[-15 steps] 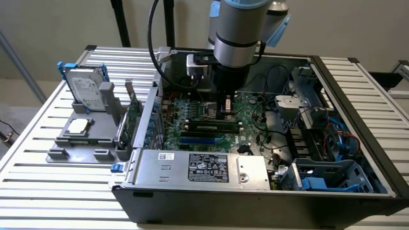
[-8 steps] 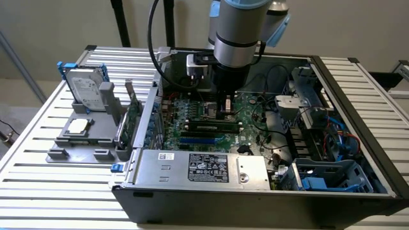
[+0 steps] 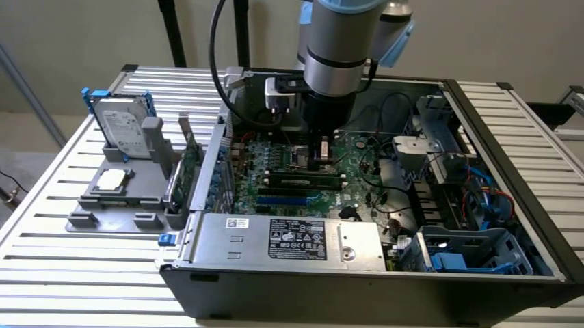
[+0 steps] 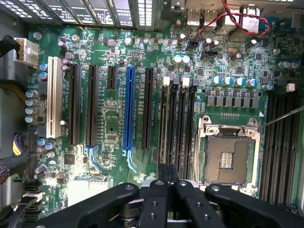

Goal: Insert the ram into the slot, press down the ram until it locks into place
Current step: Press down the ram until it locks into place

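The arm's black fingers (image 4: 168,190) press together atop the long green ram stick (image 3: 306,180) — seated in its narrow black slot (image 3: 301,186) — apparently to lock it.

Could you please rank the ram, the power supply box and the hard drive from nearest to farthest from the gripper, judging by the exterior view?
1. The ram: just below the gripper, seated on the motherboard.
2. The power supply box: along the case's near wall.
3. The hard drive: standing outside the case, on the exterior view's left.
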Robot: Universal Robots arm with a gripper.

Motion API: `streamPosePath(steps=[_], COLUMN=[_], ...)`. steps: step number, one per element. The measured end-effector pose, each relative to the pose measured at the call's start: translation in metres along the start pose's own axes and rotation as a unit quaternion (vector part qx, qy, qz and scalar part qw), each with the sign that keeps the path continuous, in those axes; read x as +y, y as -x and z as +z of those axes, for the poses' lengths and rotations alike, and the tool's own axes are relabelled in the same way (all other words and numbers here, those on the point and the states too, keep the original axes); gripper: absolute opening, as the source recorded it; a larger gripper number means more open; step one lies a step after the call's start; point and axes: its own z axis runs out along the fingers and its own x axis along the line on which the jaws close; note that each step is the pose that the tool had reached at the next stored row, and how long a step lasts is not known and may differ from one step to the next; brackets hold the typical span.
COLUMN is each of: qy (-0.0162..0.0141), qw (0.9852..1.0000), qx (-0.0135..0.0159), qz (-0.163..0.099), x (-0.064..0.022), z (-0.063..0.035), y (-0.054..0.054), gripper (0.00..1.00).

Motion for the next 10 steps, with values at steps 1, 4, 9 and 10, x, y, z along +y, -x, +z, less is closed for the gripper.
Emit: streamPosePath(steps=[1, 4, 9, 10], qy=[0.0000, -0.0002, 0.0006, 0.0008], qw=[1.0000, 1.0000, 0.9999, 0.9999], qx=[0.0000, -0.0002, -0.0005, -0.0005], qz=[0.000, 0.004, 0.013, 0.015], x=[0.0010, 0.0013, 0.0016, 0.0016], z=[0.0010, 0.0043, 0.0115, 0.0129], y=[0.000, 0.002, 0.002, 0.002], gripper=[0.11, 0.11, 0.11, 0.11])
